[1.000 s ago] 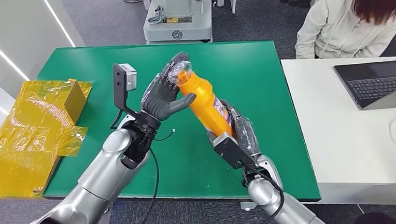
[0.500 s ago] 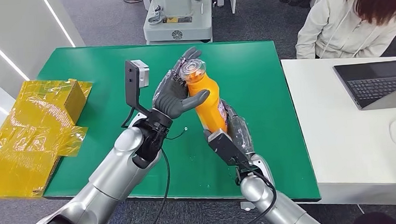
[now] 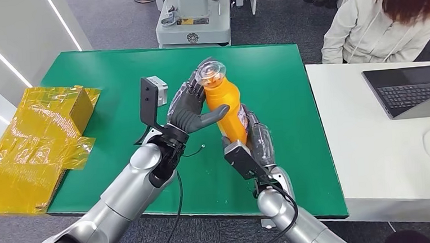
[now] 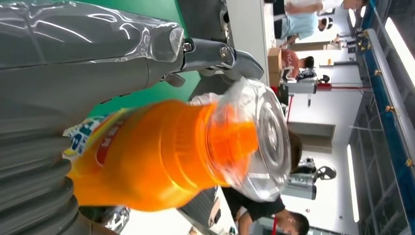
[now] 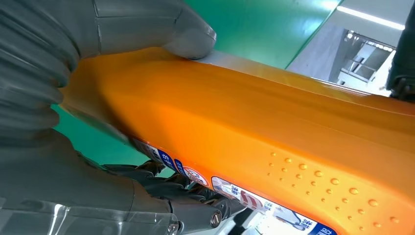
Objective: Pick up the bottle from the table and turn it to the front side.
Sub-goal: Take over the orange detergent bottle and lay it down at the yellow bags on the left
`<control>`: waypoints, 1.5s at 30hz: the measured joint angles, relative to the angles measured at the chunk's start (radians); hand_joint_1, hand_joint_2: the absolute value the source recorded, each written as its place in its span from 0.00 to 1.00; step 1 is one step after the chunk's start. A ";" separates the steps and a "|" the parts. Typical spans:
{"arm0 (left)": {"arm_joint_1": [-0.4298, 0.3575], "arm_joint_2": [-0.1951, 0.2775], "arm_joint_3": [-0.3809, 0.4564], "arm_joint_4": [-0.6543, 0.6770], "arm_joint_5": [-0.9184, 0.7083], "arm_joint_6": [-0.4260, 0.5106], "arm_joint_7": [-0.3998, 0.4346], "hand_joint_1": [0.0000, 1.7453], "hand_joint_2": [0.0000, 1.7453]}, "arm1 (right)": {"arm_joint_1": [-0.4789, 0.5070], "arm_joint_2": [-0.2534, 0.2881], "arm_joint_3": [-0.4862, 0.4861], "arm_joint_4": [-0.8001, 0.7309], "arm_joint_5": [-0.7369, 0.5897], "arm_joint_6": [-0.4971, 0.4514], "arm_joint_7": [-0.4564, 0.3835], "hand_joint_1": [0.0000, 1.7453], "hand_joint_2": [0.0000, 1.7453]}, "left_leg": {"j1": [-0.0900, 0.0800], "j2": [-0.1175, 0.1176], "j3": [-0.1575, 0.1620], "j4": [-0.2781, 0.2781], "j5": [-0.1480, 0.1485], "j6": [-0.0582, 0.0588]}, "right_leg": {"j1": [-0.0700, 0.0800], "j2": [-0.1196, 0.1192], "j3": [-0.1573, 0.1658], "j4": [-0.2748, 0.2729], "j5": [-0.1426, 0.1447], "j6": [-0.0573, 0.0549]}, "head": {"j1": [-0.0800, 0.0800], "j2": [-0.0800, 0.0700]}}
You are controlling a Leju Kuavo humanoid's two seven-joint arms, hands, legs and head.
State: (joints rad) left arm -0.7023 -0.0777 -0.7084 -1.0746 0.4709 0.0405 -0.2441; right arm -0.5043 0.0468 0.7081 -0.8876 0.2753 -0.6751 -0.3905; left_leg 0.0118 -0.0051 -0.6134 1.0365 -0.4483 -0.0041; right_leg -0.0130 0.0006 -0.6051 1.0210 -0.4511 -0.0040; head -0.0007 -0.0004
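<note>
You see the orange plastic bottle [image 3: 227, 110] with its clear cap held almost upright above the green surface [image 3: 290, 94], not touching it. Your right hand [image 3: 257, 138] grips the lower body of the bottle, with the fingers wrapped around the label side. Your left hand [image 3: 192, 107] presses on the upper part, thumb in front and fingers behind the neck. A person in a pale top [image 3: 365, 28] sits at the white desk [image 3: 372, 145] beside it.

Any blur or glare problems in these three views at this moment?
Head view: sharp, evenly lit, the bottle readable between the left robot hand and right robot hand. Left wrist view: bottle soft and blurred up close, clear cap catching glare. Right wrist view: label sharp, glare streaks along the orange body.
</note>
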 joint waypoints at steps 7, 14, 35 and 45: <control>0.012 0.013 0.015 0.007 -0.025 0.004 0.000 0.00 1.00 | 0.006 0.007 0.001 -0.007 0.045 0.002 0.017 1.00 1.00 | 0.000 0.000 0.000 0.000 0.000 0.000 | 0.000 0.000 0.000 0.000 0.000 0.000 | 0.000 0.000; 0.012 -0.003 0.016 0.012 -0.049 -0.019 0.041 0.00 1.00 | 0.002 0.021 0.001 0.000 0.081 0.001 0.017 1.00 1.00 | 0.000 0.000 0.000 0.000 0.000 0.000 | 0.000 0.000 0.000 0.000 0.000 0.000 | 0.000 0.000; -0.002 -0.048 0.008 0.026 0.002 -0.049 0.080 1.00 1.00 | -0.015 0.030 -0.012 0.042 0.008 -0.009 -0.011 0.00 1.00 | 0.000 0.000 0.000 0.000 0.000 0.000 | 0.000 0.000 -0.001 0.000 0.000 0.000 | 0.000 0.000; 0.012 0.014 -0.032 -0.020 -0.305 0.030 -0.077 1.00 1.00 | 0.092 -0.016 -0.114 -0.131 -0.248 0.103 0.010 0.00 1.00 | 0.000 0.000 0.000 0.000 0.000 0.000 | 0.000 0.000 0.000 0.000 0.000 0.000 | 0.000 0.000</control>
State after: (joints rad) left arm -0.6904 -0.0635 -0.7407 -1.0945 0.1664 0.0706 -0.3212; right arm -0.4121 0.0309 0.5940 -1.0188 0.0278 -0.5724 -0.3802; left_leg 0.0115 -0.0047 -0.6135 1.0366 -0.4485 -0.0039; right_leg -0.0132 0.0010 -0.6055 1.0206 -0.4511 -0.0040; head -0.0006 -0.0004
